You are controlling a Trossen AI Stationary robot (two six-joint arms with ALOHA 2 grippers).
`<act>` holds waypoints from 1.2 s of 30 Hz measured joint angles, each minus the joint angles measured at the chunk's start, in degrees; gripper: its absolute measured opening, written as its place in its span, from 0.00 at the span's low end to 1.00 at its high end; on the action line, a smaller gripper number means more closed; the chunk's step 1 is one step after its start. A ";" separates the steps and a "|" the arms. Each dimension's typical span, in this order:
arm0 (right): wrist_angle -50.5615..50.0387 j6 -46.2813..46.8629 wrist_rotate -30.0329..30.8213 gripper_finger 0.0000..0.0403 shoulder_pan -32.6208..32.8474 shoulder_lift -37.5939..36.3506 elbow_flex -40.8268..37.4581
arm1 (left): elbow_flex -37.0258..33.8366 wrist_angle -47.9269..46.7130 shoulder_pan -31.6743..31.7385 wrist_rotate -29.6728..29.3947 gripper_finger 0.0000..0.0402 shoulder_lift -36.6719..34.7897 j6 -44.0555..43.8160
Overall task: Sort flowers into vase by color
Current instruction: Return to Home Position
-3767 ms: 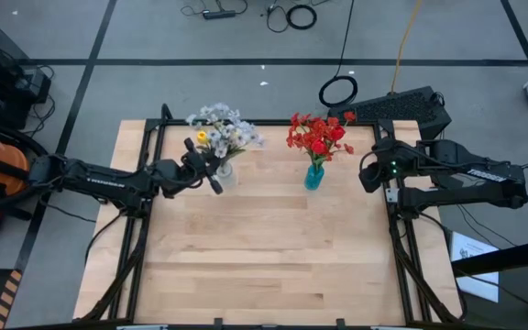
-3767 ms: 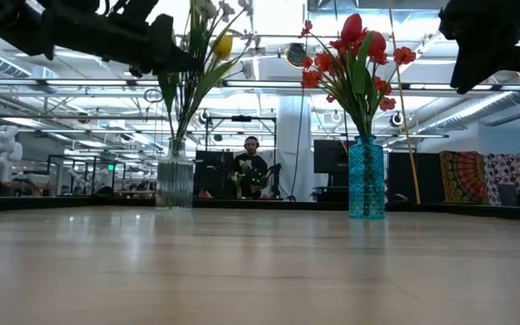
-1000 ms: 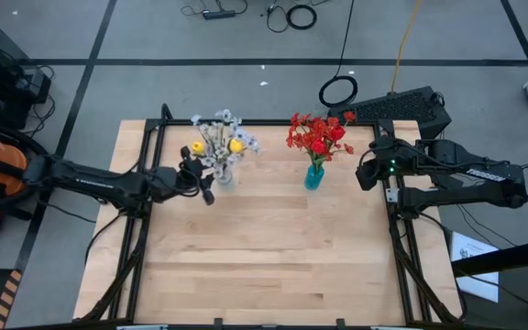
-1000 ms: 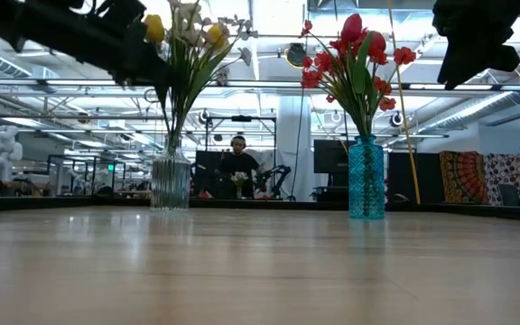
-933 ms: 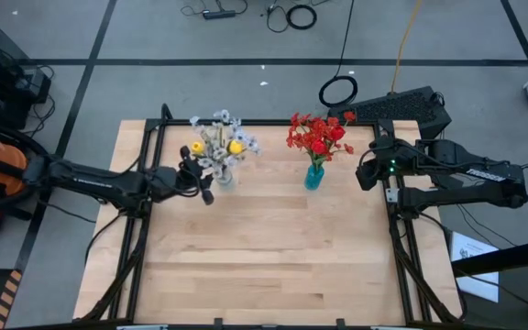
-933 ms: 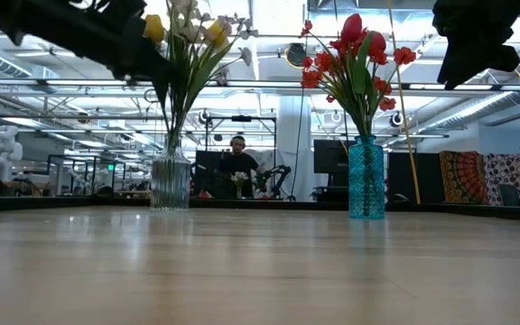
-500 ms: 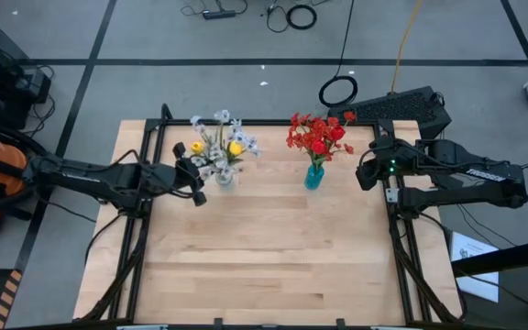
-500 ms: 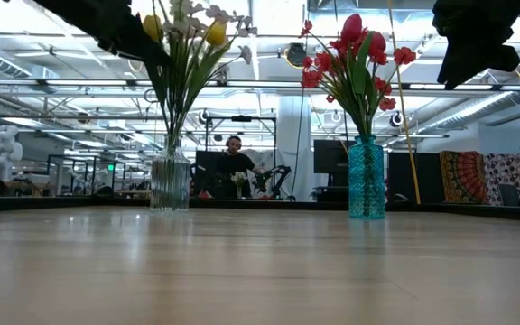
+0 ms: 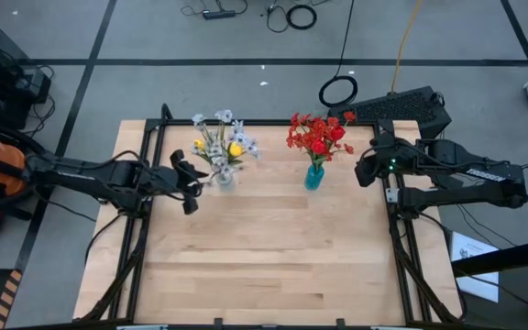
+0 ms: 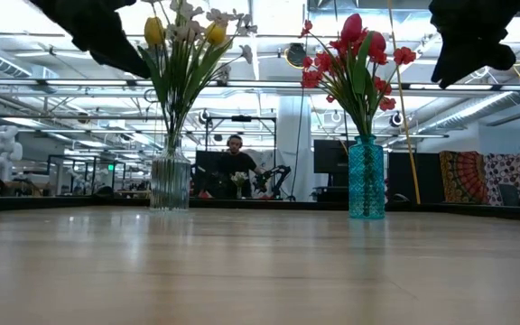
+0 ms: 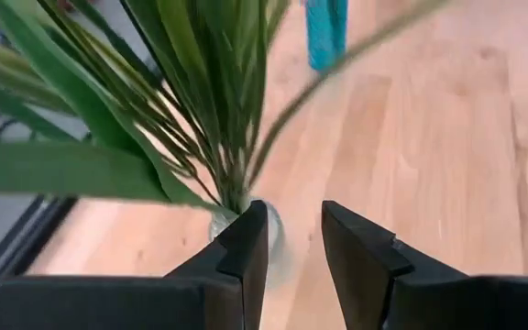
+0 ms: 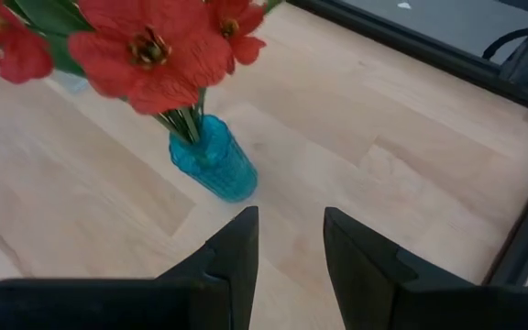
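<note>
My left jaws stand slightly apart and empty, close at 9 o'clock of the ribbed clear glass vase (image 9: pixel 225 178). Long green leaves (image 11: pixel 71 170) crowd my wrist view. That vase holds the yellow tulip buds (image 10: pixel 215 33) and the pale wispy sprays (image 9: pixel 220 121). My right jaws, likewise apart and empty, hang at 3 o'clock of the blue textured glass vase (image 9: pixel 313 177), which carries the red flowers (image 9: pixel 317 136). Both vases stand toward 12 o'clock on the pale wooden desk (image 9: pixel 273 247). Only the low view shows a seated person (image 10: pixel 235 164) beyond.
</note>
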 joint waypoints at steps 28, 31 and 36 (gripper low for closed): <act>1.11 0.04 -0.02 0.29 0.00 0.04 0.00 | -34.27 43.67 0.86 23.76 0.01 -22.41 4.45; 1.78 0.05 0.02 0.29 0.00 0.04 0.00 | -36.21 43.54 3.60 24.62 0.01 -22.85 3.48; 2.11 0.06 0.19 0.29 0.00 0.04 0.00 | -36.37 40.70 5.32 25.91 0.01 -25.93 5.23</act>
